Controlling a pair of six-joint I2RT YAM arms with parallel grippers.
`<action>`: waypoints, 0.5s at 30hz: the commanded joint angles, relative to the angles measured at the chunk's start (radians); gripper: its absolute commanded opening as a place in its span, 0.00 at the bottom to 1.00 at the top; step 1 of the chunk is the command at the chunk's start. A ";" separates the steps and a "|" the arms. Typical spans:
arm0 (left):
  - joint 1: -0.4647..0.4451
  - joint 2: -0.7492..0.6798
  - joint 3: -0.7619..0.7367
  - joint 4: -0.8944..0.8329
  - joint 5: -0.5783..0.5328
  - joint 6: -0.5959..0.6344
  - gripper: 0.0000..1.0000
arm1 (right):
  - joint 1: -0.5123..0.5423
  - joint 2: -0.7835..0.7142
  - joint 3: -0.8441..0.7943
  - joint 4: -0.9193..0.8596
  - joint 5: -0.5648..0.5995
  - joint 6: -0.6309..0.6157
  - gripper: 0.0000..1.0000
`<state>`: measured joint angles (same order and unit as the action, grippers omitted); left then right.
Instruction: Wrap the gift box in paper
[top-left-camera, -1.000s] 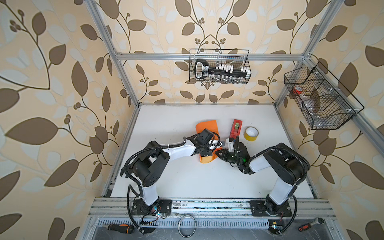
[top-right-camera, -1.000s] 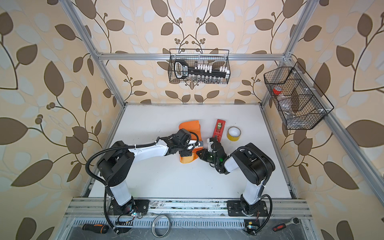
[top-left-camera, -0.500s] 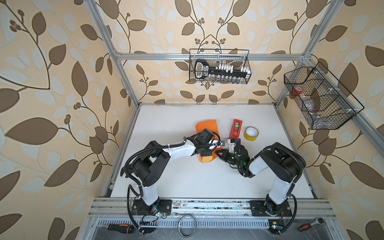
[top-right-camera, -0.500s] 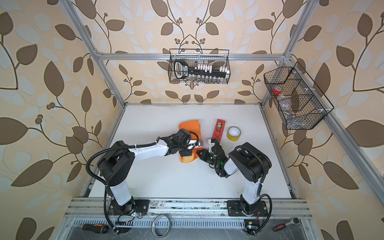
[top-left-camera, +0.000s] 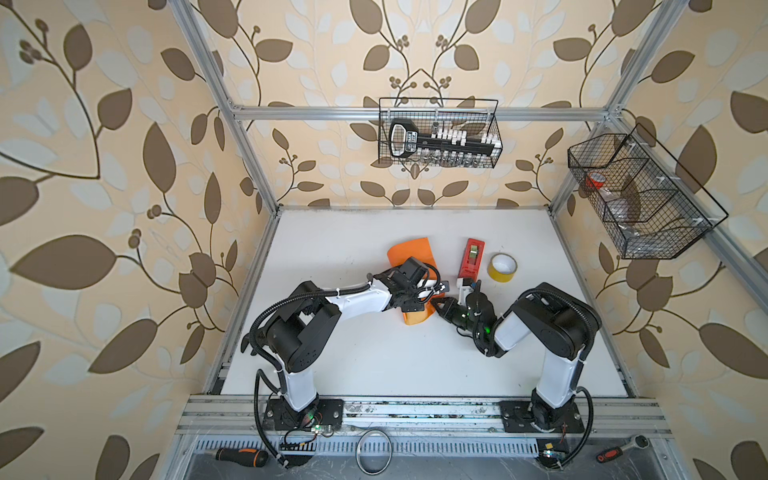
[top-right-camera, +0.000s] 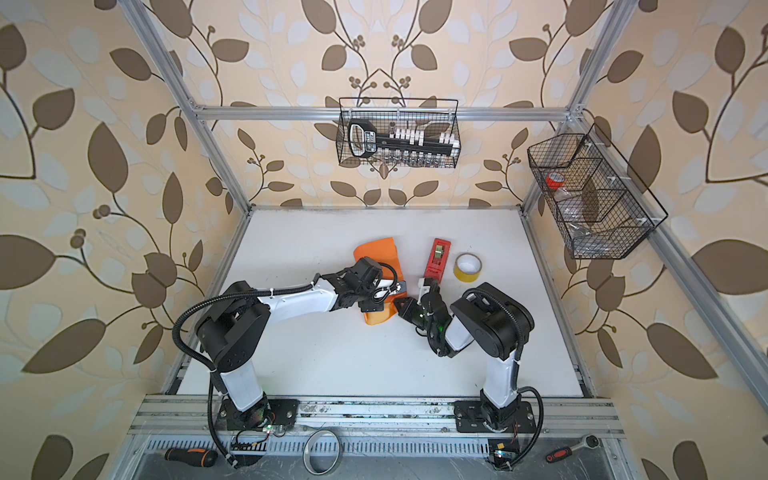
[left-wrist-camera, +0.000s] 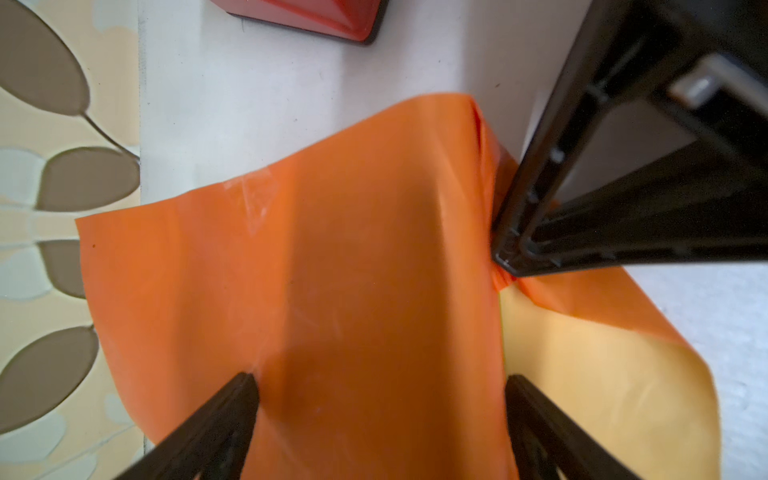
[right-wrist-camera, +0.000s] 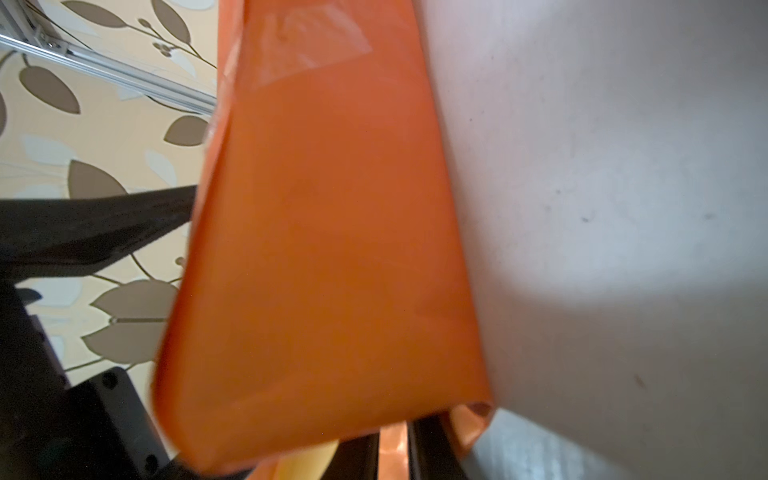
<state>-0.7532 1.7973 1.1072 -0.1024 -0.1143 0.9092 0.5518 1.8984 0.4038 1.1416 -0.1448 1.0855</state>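
- Paper (top-left-camera: 409, 253) lies mid-table (top-left-camera: 374, 357), a folded orange bundle; its long axis runs from the far side towards my bases; dispenser (top-left-camera: 471, 259) and tape roll (top-left-camera: 502, 267) sit to its right, apart from it
- Box is nowhere in sight; the sheet humps over something in the left wrist view, so I judge the box is under there, but I cannot confirm it
- My left gripper (left-wrist-camera: 380, 386) hangs over the bundle with jaws spread wide, one finger on each side of the hump; it holds the bundle between them
- My right gripper (left-wrist-camera: 507, 253) comes in from the right and is pinched almost closed on the paper's right edge, where the sheet bunches into a crease
- What the next move turns on: the loose edge lies right of the hump, on my right gripper's side; that arm seems best placed to carry it across, while the left could press the bundle down
- Looks: glossy orange outside; matte yellow-tan inside, showing where the edge lifts; a clear patch (right-wrist-camera: 316, 45), tape I think, near one end; the sheet is thin and creases easily, so a hard pull may tear it
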 joint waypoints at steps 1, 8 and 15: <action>-0.010 0.034 0.003 -0.094 0.041 0.042 0.93 | 0.008 0.028 0.010 0.052 0.038 0.051 0.16; -0.009 0.033 0.006 -0.095 0.039 0.041 0.93 | 0.013 0.012 0.002 -0.112 0.037 0.053 0.15; -0.010 0.034 0.006 -0.093 0.033 0.040 0.93 | 0.016 -0.105 -0.037 -0.370 0.090 0.002 0.13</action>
<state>-0.7532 1.8000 1.1095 -0.1020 -0.1158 0.9096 0.5629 1.8164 0.3962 0.9722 -0.1005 1.1034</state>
